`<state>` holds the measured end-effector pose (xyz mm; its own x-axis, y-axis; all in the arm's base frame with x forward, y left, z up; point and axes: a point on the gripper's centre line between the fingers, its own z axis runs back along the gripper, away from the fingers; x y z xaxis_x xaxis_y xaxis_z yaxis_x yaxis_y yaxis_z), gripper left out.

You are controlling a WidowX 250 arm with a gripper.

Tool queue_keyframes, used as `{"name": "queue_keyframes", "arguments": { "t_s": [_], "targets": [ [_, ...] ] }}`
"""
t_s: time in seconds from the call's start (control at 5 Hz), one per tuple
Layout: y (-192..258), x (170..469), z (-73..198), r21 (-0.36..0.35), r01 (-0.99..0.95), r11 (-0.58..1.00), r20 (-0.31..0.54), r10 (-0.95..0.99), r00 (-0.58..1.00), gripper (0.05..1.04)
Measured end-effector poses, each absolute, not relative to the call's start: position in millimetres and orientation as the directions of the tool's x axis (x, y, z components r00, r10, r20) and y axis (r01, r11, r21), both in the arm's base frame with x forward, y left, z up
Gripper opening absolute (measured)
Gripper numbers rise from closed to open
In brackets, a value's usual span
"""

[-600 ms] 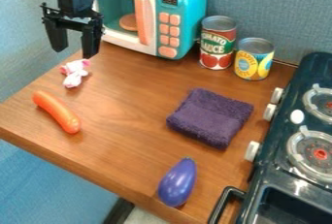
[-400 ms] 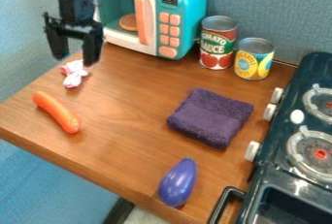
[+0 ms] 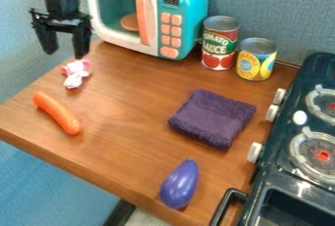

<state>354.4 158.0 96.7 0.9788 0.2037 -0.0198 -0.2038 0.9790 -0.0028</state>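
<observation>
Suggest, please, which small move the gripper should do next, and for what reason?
I would probably ease the gripper slightly toward the small pink-and-white object. Its fingers are spread with nothing between them, and that object looks nearest, just below and slightly right of them in the picture. The height of the gripper over the table is hard to judge.

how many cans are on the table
2: the tomato sauce can stands beside the toy microwave, and the yellow-labelled can stands between it and the stove.
</observation>
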Motion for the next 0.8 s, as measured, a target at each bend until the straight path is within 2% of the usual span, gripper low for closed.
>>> {"name": "queue_keyframes", "arguments": {
  "t_s": [0.2,0.4,0.8],
  "targets": [
    [171.4,359.5,89.0,0.040,-0.241,0.970,0.005,0.241,0.970,1.000],
    [175.4,365.3,76.3,0.045,-0.273,0.961,0.013,0.273,0.962,1.000],
    [180.8,373.6,57.1,0.049,-0.292,0.955,-0.023,0.293,0.956,0.999]
  ]
}}
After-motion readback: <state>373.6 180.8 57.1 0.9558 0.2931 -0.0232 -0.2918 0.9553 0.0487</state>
